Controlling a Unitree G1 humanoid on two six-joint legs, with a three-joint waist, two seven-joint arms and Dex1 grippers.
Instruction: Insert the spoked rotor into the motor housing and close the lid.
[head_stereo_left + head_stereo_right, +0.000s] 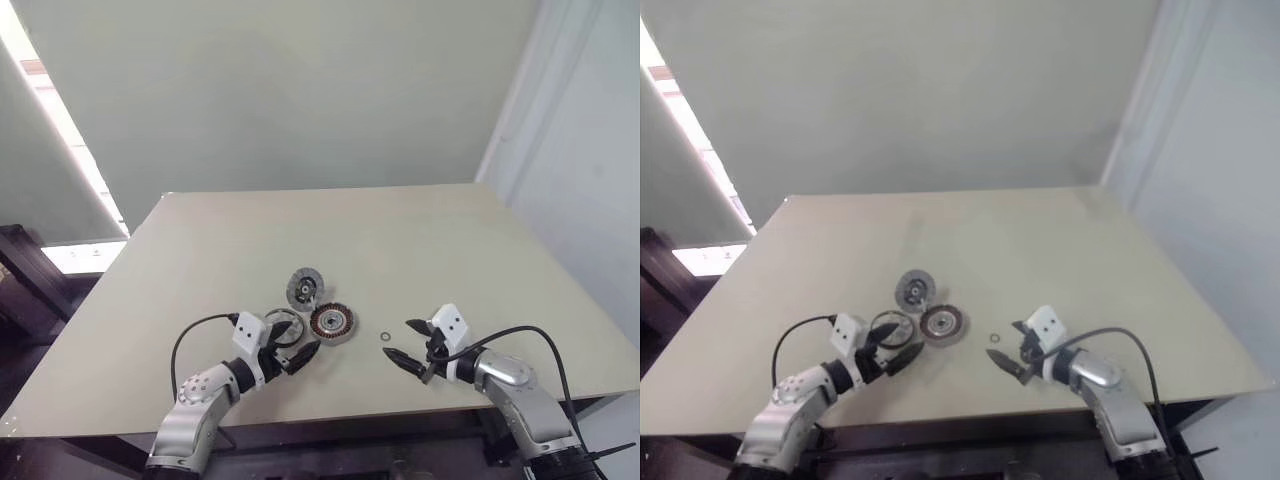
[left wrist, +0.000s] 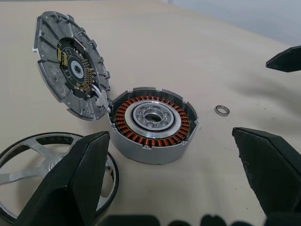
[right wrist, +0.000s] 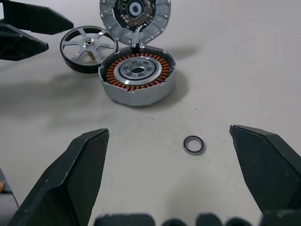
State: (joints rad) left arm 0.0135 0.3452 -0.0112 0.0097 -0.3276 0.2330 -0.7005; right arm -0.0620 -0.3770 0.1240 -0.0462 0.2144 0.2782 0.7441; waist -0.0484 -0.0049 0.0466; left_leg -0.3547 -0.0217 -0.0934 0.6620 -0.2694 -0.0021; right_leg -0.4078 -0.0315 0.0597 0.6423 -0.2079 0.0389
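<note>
though wide open, both claws low, angled inward toward motor housing

One rotor – one housing – one lid – one washer ring.

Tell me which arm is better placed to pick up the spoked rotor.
Probably the left. The left gripper, open, sits right beside the spoked rotor; the right gripper, also open, is past the motor housing, near the small ring.

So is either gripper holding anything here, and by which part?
Nothing is held: left gripper and right gripper are both open, with the silver spoked rotor lying free on the table.
</note>
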